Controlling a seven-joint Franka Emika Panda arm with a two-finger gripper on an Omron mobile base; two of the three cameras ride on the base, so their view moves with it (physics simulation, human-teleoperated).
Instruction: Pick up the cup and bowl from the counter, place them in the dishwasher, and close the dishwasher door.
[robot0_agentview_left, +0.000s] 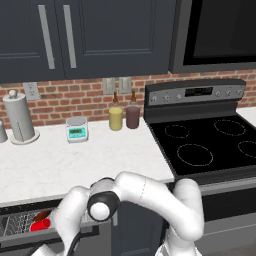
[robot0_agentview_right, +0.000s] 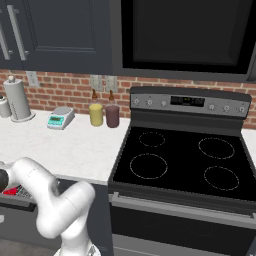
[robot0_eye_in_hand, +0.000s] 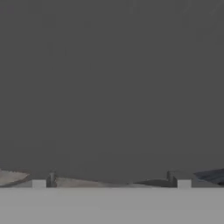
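Note:
The red cup (robot0_agentview_left: 40, 225) lies on its side in the light grey wire rack (robot0_agentview_left: 17, 224) of the open dishwasher under the counter (robot0_agentview_left: 75, 160). The reddish-brown bowl (robot0_agentview_left: 43, 215) rests just behind the cup in the same rack. From the right base view, a bit of the red cup (robot0_agentview_right: 9, 190) and the rack (robot0_agentview_right: 22, 193) peek out behind my arm. My arm bends down over the counter's front edge toward the dishwasher. My gripper (robot0_eye_in_hand: 110, 177) is open with nothing between its fingertips (robot0_eye_in_hand: 51, 177). It faces a flat dark charcoal panel (robot0_eye_in_hand: 112, 87) at close range; whether this is the dishwasher door I cannot tell.
A paper towel roll (robot0_agentview_left: 20, 117), a small scale (robot0_agentview_left: 77, 129) and yellow (robot0_agentview_left: 115, 118) and maroon (robot0_agentview_left: 132, 116) bottles stand along the brick wall. The black stovetop (robot0_agentview_left: 210, 142) lies to the right, with dark cabinets (robot0_agentview_left: 90, 35) above.

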